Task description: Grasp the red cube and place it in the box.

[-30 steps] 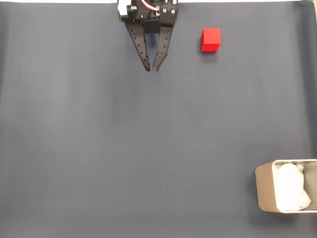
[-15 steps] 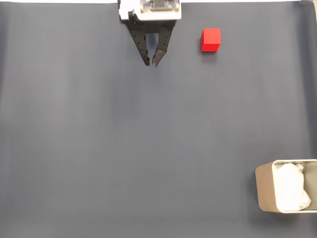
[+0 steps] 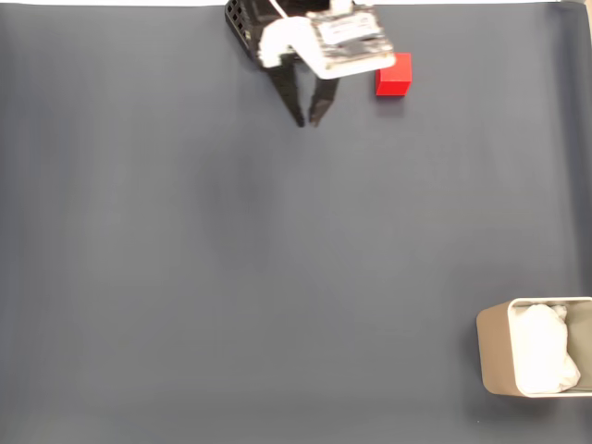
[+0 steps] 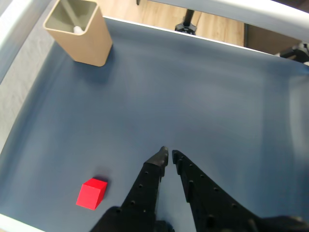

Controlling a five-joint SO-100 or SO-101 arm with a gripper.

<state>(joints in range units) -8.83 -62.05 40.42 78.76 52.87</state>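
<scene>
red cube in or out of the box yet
Out. The red cube sits on the mat beside the gripper, far from the box.

We see a black two-finger gripper (image 3: 309, 121), long tapering fingers (image 4: 145, 186) with rows of small round holes, pointed tips, a white wrist housing (image 3: 326, 44) above, a black base block behind, thin red wire.

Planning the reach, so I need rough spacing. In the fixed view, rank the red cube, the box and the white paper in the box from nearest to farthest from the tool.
1. The red cube: just right of the tool, near the top edge.
2 and 3. The box and the white paper inside it: far off at the lower right corner, too close to call.
</scene>
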